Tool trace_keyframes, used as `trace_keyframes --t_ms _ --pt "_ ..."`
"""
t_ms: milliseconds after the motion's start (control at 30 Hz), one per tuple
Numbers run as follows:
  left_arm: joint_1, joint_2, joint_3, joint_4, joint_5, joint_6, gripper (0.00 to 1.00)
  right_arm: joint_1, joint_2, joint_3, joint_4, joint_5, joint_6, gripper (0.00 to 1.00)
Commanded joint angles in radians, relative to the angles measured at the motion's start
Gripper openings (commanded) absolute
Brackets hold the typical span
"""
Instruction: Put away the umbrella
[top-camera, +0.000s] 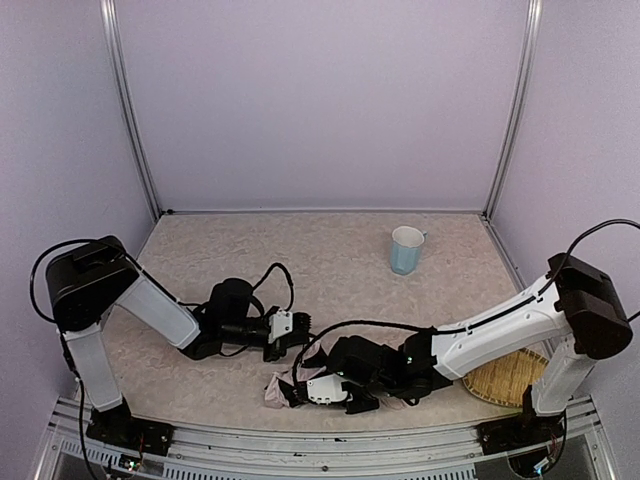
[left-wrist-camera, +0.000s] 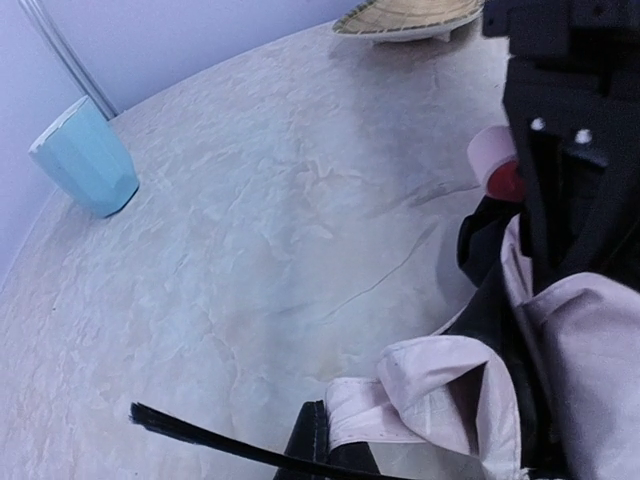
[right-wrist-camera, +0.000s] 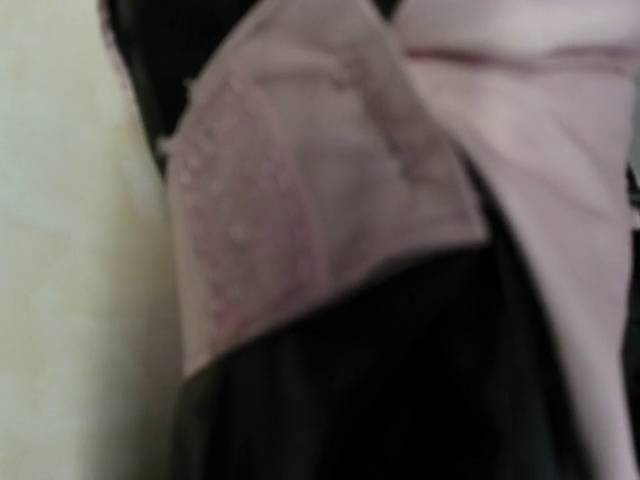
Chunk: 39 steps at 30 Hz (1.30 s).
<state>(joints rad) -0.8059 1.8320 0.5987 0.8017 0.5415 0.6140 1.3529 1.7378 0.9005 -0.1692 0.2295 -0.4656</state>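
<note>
The umbrella (top-camera: 274, 386) lies collapsed and crumpled at the near edge of the counter (top-camera: 330, 250), about midway between the two arm bases. It is a loose bundle of pale pink fabric with its black lining showing in the folds.

The right hand (top-camera: 300, 393) reaches in from the right and lies low on the bundle. A flap of pink fabric sticks out past it on the left. In the right wrist view the umbrella (right-wrist-camera: 300, 200) fills most of the frame, blurred and very close, pink over black. The fingers do not show there, so I cannot tell whether this hand is clamped on the fabric or only resting against it.

The left hand (top-camera: 293, 330) comes in from the left and sits just beyond the far side of the bundle, very near the right hand. Its fingers are together. I cannot tell whether anything is pinched between them.

In the left wrist view the umbrella (left-wrist-camera: 590, 350) is at the lower right, its pink folds spilling under the dark body of the right arm. A thin black rod (left-wrist-camera: 220, 447) crosses the bottom edge.

A light-blue cup (top-camera: 406, 250) stands upright at the far right, well apart from the umbrella. A woven bamboo tray (top-camera: 505, 376) sits at the near right, partly under the right arm.
</note>
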Motion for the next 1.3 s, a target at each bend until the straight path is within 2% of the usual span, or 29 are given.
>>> trace_keyframes --t_ms 0,200,267,333,400,533,600,733,833,933,1000,1100,1167,1267 --pt "0.038 0.051 0.114 0.213 -0.253 0.033 0.0 0.037 0.055 -0.051 -0.177 -0.073 -0.033 0.0" --pt "0.106 0.152 0.224 0.224 -0.285 0.039 0.0 0.041 0.051 -0.054 -0.192 -0.087 -0.05 0.0" --pt "0.106 0.16 0.255 0.177 -0.28 0.059 0.02 0.041 0.049 -0.056 -0.195 -0.093 -0.058 0.0" --pt "0.1 0.165 0.287 0.104 -0.286 0.092 0.15 0.041 0.053 -0.058 -0.2 -0.091 -0.062 0.0" --pt "0.096 0.176 0.313 0.058 -0.346 0.092 0.21 0.035 0.063 -0.057 -0.208 -0.083 -0.061 0.0" --pt "0.112 0.181 0.36 0.01 -0.511 0.019 0.46 0.008 0.09 -0.056 -0.22 -0.088 -0.046 0.0" --pt "0.117 0.149 0.365 -0.022 -0.586 -0.026 0.55 -0.003 0.101 -0.051 -0.226 -0.088 -0.037 0.0" --pt "0.088 -0.055 0.294 -0.116 -0.715 -0.175 0.58 -0.013 0.108 -0.041 -0.242 -0.095 -0.023 0.0" --pt "0.028 -0.292 0.14 -0.177 -0.643 -0.291 0.56 -0.024 0.1 -0.032 -0.25 -0.146 -0.007 0.0" --pt "-0.097 -0.526 -0.059 -0.157 -0.564 -0.319 0.55 -0.061 0.102 -0.001 -0.289 -0.3 0.017 0.0" --pt "-0.214 -0.662 -0.169 -0.141 -0.574 -0.339 0.53 -0.084 0.12 0.027 -0.325 -0.377 0.041 0.0" --pt "-0.331 -0.836 -0.307 -0.149 -0.582 -0.398 0.48 -0.101 0.15 0.059 -0.374 -0.44 0.068 0.0" --pt "-0.412 -0.923 -0.386 -0.152 -0.586 -0.413 0.48 -0.112 0.167 0.07 -0.395 -0.465 0.083 0.0" --pt "-0.505 -0.957 -0.462 -0.168 -0.643 -0.408 0.54 -0.124 0.171 0.074 -0.408 -0.479 0.098 0.0"
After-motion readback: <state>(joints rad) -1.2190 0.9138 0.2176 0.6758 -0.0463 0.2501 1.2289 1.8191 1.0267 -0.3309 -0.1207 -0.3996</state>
